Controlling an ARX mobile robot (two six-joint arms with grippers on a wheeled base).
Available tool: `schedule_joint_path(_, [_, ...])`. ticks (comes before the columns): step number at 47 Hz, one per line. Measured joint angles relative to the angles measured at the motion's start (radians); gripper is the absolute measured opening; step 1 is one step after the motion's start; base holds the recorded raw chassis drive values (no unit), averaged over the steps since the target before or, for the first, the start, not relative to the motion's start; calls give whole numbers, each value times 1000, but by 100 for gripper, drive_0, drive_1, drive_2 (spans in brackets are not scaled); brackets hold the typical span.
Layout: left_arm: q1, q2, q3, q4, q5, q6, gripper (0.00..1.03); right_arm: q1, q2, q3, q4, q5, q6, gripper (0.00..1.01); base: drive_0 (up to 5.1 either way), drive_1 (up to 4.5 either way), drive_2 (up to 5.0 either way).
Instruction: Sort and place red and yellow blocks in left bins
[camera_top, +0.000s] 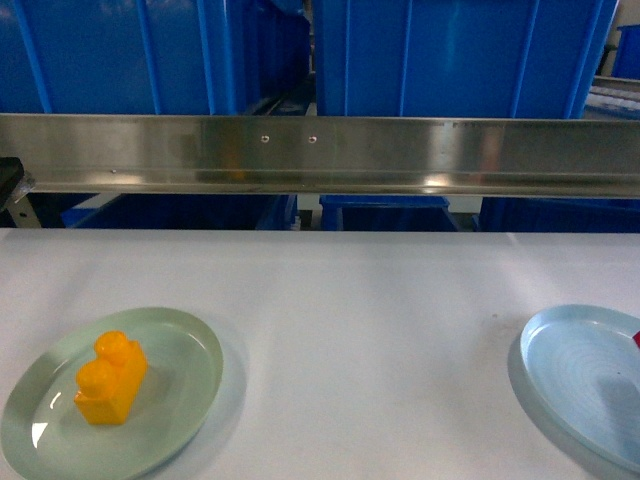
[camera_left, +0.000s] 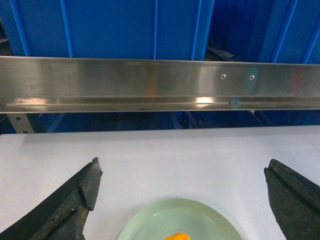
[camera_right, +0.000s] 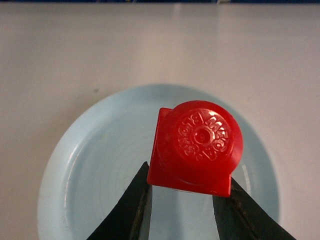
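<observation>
A white table fronts blue tubs. At lower left, the yellow block sits on a green plate; the left gripper gapes above. The right gripper clamps the red block over a light-blue plate.

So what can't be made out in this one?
- Head view: red block cut off by the right edge; only a bit of the left hand visible, none of the right.
- Left wrist view: yellow block cut off by the bottom edge.
- Right wrist view: whether the red block is lifted or resting on the blue plate.
- All views: bin interiors hidden by their walls.
</observation>
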Motion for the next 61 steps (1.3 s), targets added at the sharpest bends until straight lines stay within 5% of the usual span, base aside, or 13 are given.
schedule_joint_path(5, [0, 0, 0, 0, 0, 0, 98, -96, -348, -170, 6, -86, 5, 28, 0, 0, 0])
schedule_joint_path(10, [0, 0, 0, 0, 0, 0, 98, -215, -726, -326, -177, -206, 7, 28, 0, 0, 0])
schedule_joint_path(17, [0, 0, 0, 0, 0, 0, 98, -272, -891, -382, -276, -250, 3, 28, 0, 0, 0])
schedule_joint_path(42, [-15, 12, 5, -4, -3, 2, 98, -290, -995, -398, -324, -245, -16, 28, 0, 0, 0])
schedule_joint_path(61, [-59, 332, 113, 24, -55, 14, 98, -290, -995, -398, -324, -245, -15, 28, 0, 0, 0])
